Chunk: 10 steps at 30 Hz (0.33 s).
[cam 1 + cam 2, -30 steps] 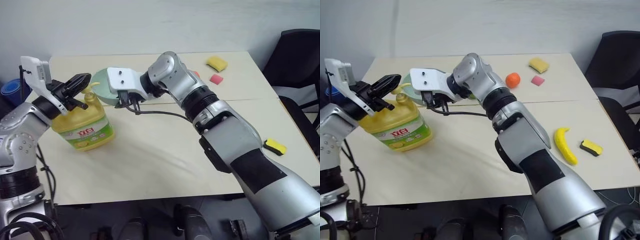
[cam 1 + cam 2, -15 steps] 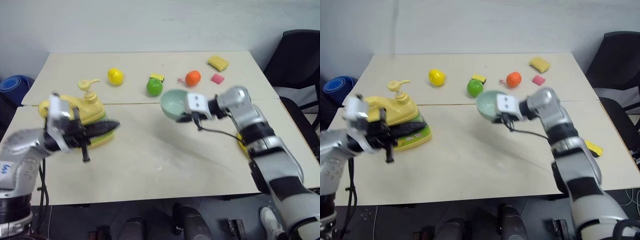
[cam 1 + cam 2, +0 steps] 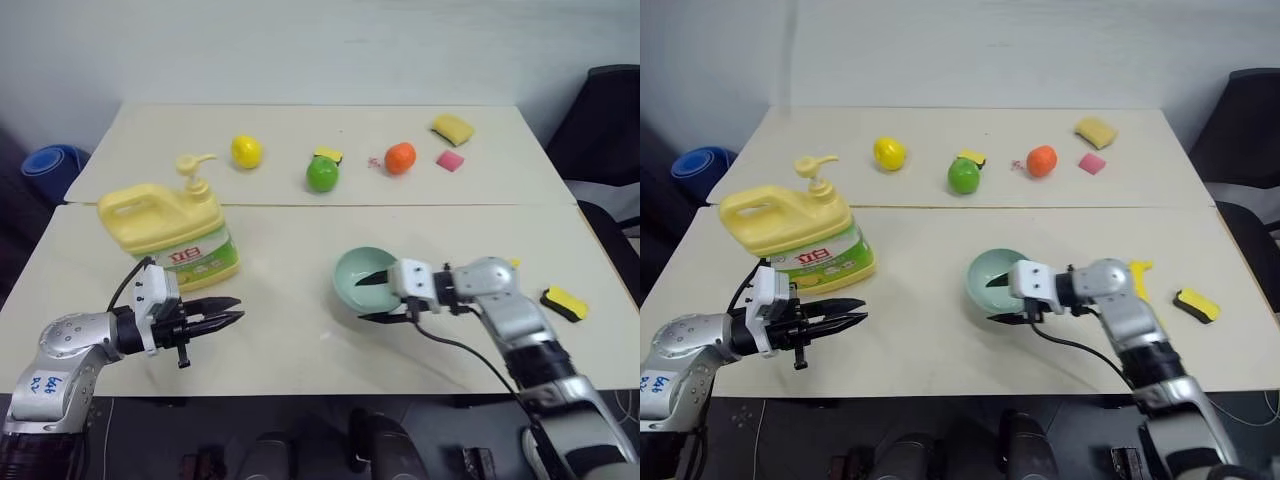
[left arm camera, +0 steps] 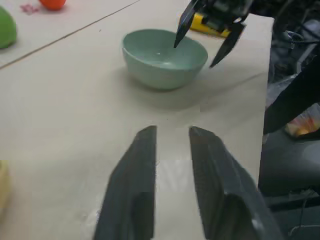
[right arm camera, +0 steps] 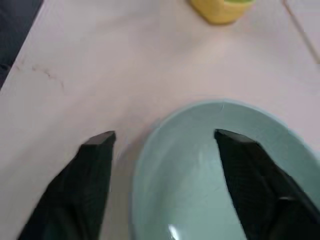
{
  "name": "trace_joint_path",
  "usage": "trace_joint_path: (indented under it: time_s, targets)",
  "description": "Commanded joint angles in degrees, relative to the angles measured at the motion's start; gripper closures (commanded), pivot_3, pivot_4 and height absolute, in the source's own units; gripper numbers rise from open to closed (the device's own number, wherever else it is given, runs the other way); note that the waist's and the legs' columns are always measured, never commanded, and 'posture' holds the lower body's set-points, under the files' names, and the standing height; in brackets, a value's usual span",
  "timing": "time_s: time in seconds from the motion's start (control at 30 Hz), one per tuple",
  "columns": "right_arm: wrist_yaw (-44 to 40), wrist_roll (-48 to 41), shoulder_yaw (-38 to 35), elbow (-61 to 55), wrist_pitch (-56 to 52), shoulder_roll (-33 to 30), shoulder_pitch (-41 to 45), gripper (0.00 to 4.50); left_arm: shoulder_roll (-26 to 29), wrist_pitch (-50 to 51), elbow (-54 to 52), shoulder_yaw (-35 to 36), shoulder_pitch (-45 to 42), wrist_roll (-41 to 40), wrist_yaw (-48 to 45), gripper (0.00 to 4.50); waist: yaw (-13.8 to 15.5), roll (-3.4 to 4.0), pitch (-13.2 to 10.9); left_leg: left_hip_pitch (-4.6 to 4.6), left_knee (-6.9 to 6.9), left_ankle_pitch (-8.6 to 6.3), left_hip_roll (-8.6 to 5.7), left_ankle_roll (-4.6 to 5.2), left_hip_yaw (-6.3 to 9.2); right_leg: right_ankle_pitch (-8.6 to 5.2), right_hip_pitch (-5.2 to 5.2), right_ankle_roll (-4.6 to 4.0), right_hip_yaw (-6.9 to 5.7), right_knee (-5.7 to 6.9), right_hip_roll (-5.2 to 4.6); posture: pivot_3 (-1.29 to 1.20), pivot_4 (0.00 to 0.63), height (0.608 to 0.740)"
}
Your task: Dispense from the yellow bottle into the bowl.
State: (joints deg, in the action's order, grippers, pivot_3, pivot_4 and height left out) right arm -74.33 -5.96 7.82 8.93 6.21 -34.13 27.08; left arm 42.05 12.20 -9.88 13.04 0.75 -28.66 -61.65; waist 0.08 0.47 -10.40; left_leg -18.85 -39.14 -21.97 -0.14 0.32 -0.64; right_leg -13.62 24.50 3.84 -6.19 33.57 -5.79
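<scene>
Beige table (image 3: 300,340), right end effector (image 3: 372,298) released astride bowl (image 3: 358,275) rim, left end effector (image 3: 228,317) parted below yellow bottle (image 3: 170,235)

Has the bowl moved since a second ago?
Yes. The bowl left the yellow bottle and now sits on the near table, right of it, astride the open right gripper.

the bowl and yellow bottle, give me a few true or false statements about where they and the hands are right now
1. The bowl sits on the table. True.
2. The right hand straddles the bowl's rim with its jaws apart. True.
3. The left hand grips the yellow bottle. False: it hovers in front of the bottle, holding nothing.
4. The bottle lies on its side. False: it stands upright.
5. The green fruit is inside the bowl. False: it sits farther back on the table.
</scene>
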Motion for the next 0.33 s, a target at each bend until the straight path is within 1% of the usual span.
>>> trace_joint_path:
  time_s: [0.03,0.07,0.13,0.2,0.27,0.3,0.33]
  targets:
    - [-2.4,-12.3,-9.2,-8.3,-1.2,-3.7,-7.6,0.11,-0.8,-9.4,2.9,3.1,3.8,4.3,0.7,2.32,0.3,-0.05,0.0,-0.02,0.01,-0.03,0.0,0.02,0.02,0.0,-0.02,0.0,-0.04,-0.06,-0.01,0.0,0.15,0.74]
    - [-2.1,-15.3,-12.1,-9.9,-1.7,-4.0,-10.8,0.0,-1.1,-11.9,3.9,3.5,4.9,5.6,1.3,2.13,0.3,-0.11,0.0,-0.02,0.01,-0.05,0.03,0.02,0.01,0.0,-0.03,0.0,-0.04,-0.09,0.03,0.0,0.15,0.74]
    - [-2.5,-20.9,-17.7,-12.7,-5.3,-6.1,-18.1,0.0,-2.1,-15.5,6.0,4.7,7.3,7.2,2.7,2.13,0.6,-0.12,0.1,-0.02,0.01,-0.05,0.06,0.04,0.0,0.0,-0.04,0.0,-0.06,-0.1,0.04,0.0,0.15,0.74]
    - [-2.2,-24.2,-22.4,-14.3,-5.3,-6.3,-24.1,0.0,-2.6,-19.1,8.2,5.4,9.3,8.8,3.5,2.13,1.0,-0.11,0.0,0.05,0.01,-0.09,0.06,0.1,-0.04,0.0,-0.1,0.0,-0.03,-0.14,0.01,0.0,0.15,0.74]
    - [-4.6,-21.9,-24.8,-13.0,1.8,-7.0,-30.5,0.0,-3.1,-21.8,9.8,6.3,11.1,10.1,4.8,2.13,1.2,-0.11,0.0,0.14,0.01,-0.19,0.06,0.22,-0.15,0.0,-0.1,0.0,0.07,-0.25,0.0,0.0,0.15,0.74]
    - [-5.2,-21.1,-25.2,-12.5,3.8,-7.3,-32.2,0.0,-3.3,-22.5,10.2,6.4,11.5,10.3,5.2,2.13,1.3,-0.12,0.0,0.2,0.01,-0.36,0.06,0.48,-0.2,0.0,-0.12,0.0,0.11,-0.23,-0.01,0.0,0.15,0.74]
    - [-4.0,-20.6,-26.6,-11.4,5.6,-6.7,-33.7,0.0,-3.2,-23.2,10.4,6.7,12.5,10.8,5.7,2.13,1.3,-0.12,0.0,0.29,0.01,-0.5,0.08,0.63,-0.2,-0.01,-0.19,-0.02,0.12,-0.23,-0.01,0.0,0.15,0.74]
